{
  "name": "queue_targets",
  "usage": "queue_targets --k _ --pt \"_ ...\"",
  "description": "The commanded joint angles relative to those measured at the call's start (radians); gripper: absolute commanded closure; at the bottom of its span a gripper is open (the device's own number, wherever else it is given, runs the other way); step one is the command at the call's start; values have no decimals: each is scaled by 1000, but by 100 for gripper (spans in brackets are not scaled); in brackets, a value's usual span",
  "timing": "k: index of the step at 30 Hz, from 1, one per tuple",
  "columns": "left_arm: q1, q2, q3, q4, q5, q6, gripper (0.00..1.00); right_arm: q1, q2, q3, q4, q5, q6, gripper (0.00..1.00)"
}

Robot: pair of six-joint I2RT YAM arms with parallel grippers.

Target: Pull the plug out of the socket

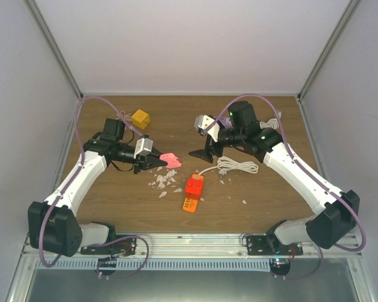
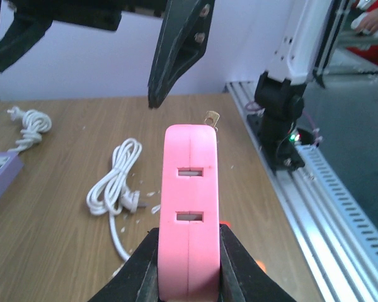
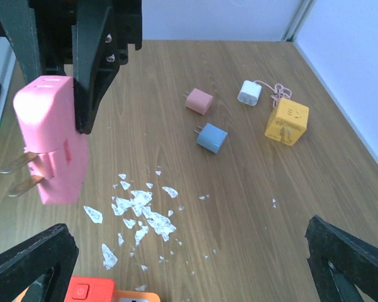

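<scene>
Above table (image 1: 113,201): L tool (image 1: 162,162) clamped on pink plug (image 2: 190,220), prongs clear of orange socket strip (image 1: 193,192). R tool (image 3: 188,258) wide open, empty. Bring R tool in to plug.

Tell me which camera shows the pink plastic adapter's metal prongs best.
Right wrist: the pink plastic adapter hangs side-on, both metal prongs bare. Left wrist shows its slotted face, clamped in the left gripper, with one prong tip peeking over. Top external shows only a small pink shape.
</scene>
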Motion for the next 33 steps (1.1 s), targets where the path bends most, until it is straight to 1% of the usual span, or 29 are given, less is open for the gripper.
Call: queue_targets --k 1,7,10,16,27,33 --pt "-3 -42 7 11 126 -69 92 -9 16 27 -4 -65 38 0" --pt "-16 -78 -53 128 122 -177 93 -4 27 39 -13 -144 47 0" --pt "-22 -82 -65 157 118 -205 93 7 28 39 -18 -151 40 0" --pt "-37 -72 -63 166 103 -212 93 27 37 45 -20 -175 41 0" --pt "-53 -67 -62 188 93 -240 93 83 62 53 -34 -175 29 1" --pt "-55 -63 -63 198 89 -254 93 104 71 45 -33 -183 24 6"
